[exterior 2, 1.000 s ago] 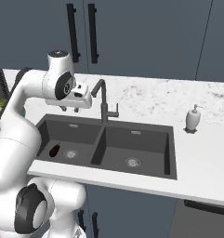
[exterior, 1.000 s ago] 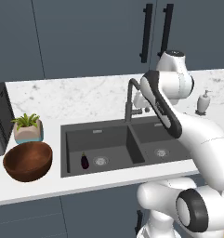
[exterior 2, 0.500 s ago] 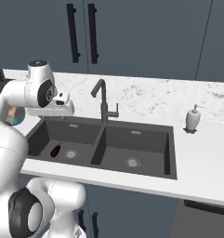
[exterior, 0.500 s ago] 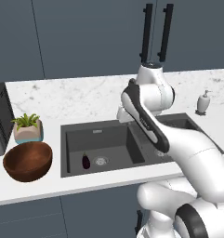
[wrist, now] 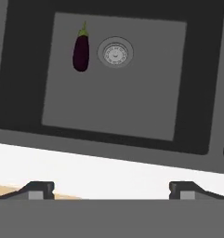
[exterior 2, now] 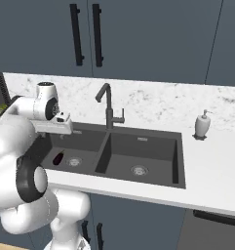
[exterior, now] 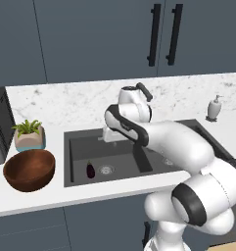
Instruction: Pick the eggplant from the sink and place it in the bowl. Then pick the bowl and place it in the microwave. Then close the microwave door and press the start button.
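The eggplant lies just beside the drain, off the sink walls; gripper spread wide, empty.

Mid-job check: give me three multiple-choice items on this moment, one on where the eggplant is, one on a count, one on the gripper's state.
1. Where does the eggplant lie?
A. in the bowl
B. on the sink floor beside a drain
C. on the counter

2. How many basins has the sink?
A. one
B. two
C. three

3. How is the gripper?
A. open, holding nothing
B. shut on the eggplant
C. shut on the bowl

Answers: B, it rests next to the round drain; B, a divider splits two basins; A, fingertips stand wide apart, eggplant far off, bowl empty on the counter.
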Tool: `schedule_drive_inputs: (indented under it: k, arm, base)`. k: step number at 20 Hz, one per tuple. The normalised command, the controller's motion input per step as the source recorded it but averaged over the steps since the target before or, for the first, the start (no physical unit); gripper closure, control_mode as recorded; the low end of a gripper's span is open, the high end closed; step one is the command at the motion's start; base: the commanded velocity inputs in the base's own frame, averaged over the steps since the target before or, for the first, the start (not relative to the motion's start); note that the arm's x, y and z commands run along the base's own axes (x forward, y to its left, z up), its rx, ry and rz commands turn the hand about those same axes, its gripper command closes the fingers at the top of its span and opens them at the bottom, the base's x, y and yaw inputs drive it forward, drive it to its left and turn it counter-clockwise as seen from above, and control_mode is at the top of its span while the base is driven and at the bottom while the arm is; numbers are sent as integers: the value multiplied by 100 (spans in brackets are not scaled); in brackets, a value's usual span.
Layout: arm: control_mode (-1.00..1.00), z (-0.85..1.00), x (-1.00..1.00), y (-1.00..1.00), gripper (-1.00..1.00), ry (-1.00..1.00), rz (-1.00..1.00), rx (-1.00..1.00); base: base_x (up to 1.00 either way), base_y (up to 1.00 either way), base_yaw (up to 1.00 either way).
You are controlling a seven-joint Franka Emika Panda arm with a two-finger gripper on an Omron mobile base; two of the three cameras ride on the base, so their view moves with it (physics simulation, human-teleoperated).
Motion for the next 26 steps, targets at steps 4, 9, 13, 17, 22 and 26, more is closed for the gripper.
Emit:
schedule_drive_inputs:
  k: [4, 9, 13, 17, 22, 26]
  arm:
    - [-100, -38, 37, 16, -100, -2, -4, -8]
    - [-100, -44, 25, 39, -100, 0, -9, -4]
    - [-100, -55, 2, 13, -100, 0, -3, 0]
    - [-100, -56, 0, 0, -100, 0, 0, 8]
    - [-100, -50, 0, 11, -100, 0, -3, 2]
    - [-100, -33, 0, 29, -100, 2, -5, 0]
  base:
    - [0, 0, 0]
    - [0, 0, 0]
    - [0, 0, 0]
    - [0, 0, 0]
    - [0, 0, 0]
    - [0, 0, 0]
